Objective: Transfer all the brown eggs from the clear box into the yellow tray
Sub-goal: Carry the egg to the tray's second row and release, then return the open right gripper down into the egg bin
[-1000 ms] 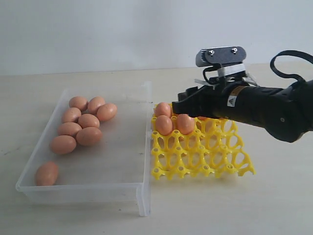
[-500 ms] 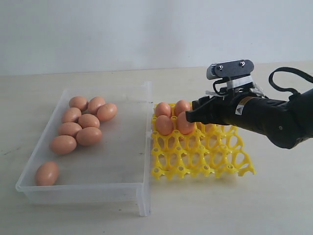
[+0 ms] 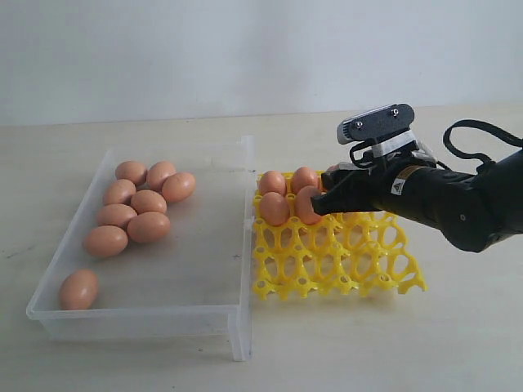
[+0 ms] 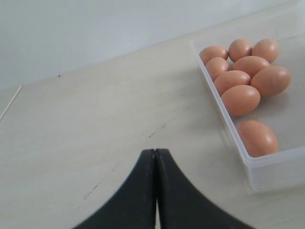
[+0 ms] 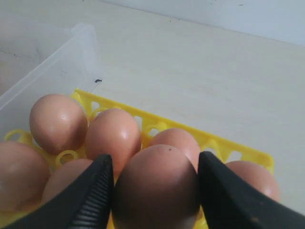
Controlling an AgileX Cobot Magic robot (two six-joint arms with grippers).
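Right wrist view: right claw (image 5: pixel 155 161) clamps brown egg (image 5: pixel 157 191) between fingers, at yellow tray (image 5: pixel 217 145).

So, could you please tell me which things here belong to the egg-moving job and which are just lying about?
In the job: brown eggs, clear box, yellow tray, right hand gripping one egg.
Not in the job: left hand, shut, over the table. No other loose things show.

Orange-brown eggs (image 3: pixel 149 227), bright yellow lattice tray (image 3: pixel 343 261), colourless transparent box (image 3: pixel 139 318).
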